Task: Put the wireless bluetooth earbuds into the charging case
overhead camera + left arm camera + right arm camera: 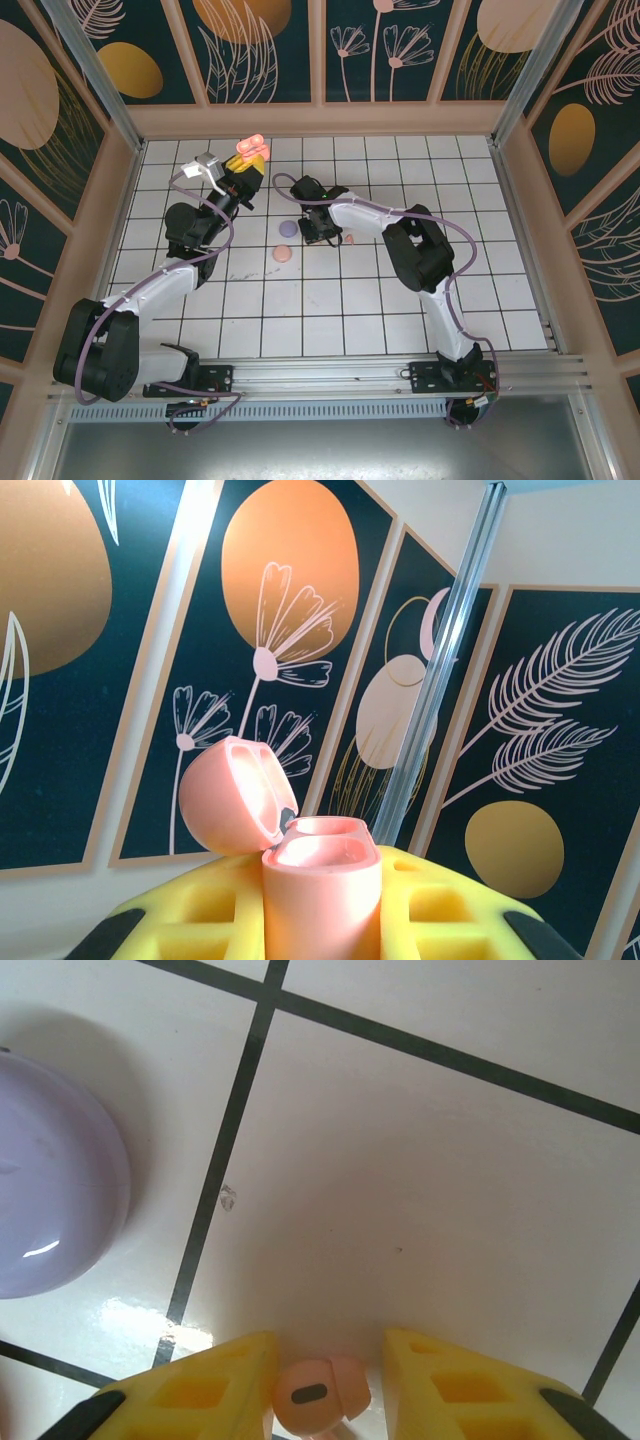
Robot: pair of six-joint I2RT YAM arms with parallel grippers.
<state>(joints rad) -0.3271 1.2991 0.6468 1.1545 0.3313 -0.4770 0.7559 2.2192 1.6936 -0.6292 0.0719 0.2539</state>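
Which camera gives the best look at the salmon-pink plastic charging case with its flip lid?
The left wrist view: the salmon-pink plastic charging case sits close up in the left hand, lid swung open, its hollows visible. The top view gives a small pink blob at that hand.

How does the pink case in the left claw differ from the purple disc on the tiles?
The pink case is salmon, the purple disc pale lilac. The pink case stands upright with its lid open; the purple disc is a low dome with no opening showing. The pink case is gripped above the table by the left claw; the purple disc lies free on it. Both are smooth and rounded.
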